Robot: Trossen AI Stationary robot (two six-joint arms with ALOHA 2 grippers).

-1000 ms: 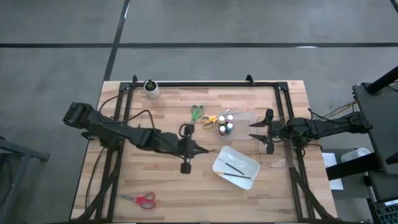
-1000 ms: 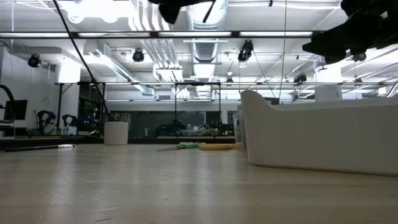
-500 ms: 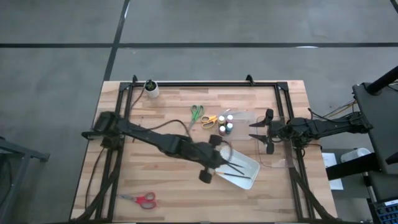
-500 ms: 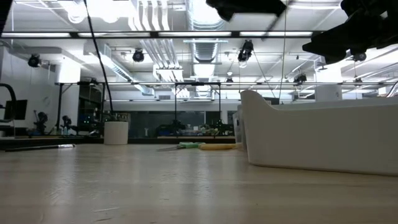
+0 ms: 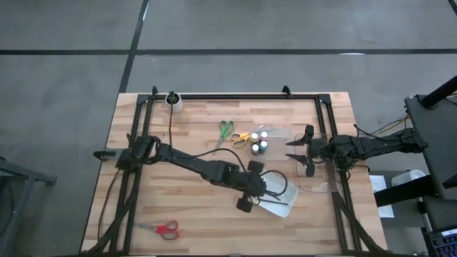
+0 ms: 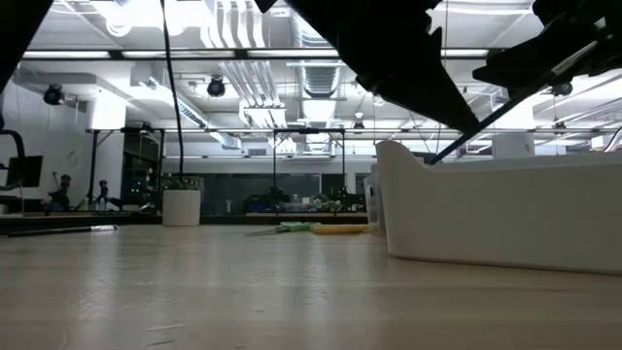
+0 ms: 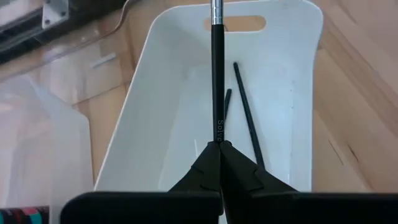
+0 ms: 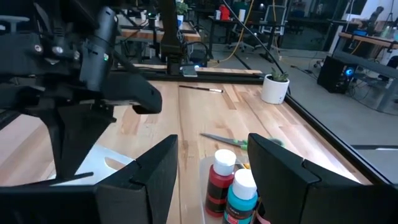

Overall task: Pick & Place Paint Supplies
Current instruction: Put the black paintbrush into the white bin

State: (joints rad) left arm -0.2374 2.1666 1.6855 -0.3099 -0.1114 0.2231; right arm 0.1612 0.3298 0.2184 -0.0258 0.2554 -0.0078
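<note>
Brush (image 7: 216, 81) was pinched near its lower end by the closed left gripper (image 7: 219, 148), above the white tray (image 7: 155, 112) holding two other brushes (image 7: 245, 112). It seemed light, stiff and thin, likely to pivot. Right gripper (image 8: 211, 155) waited open by the paint bottles (image 8: 231, 186)

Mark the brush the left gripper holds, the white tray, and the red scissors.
held brush (image 7: 217, 81), left wrist view, middle of its dark shaft.
white tray (image 7: 149, 93), left wrist view, bare inner wall.
red scissors (image 5: 168, 228), high view, the red handles.
</note>
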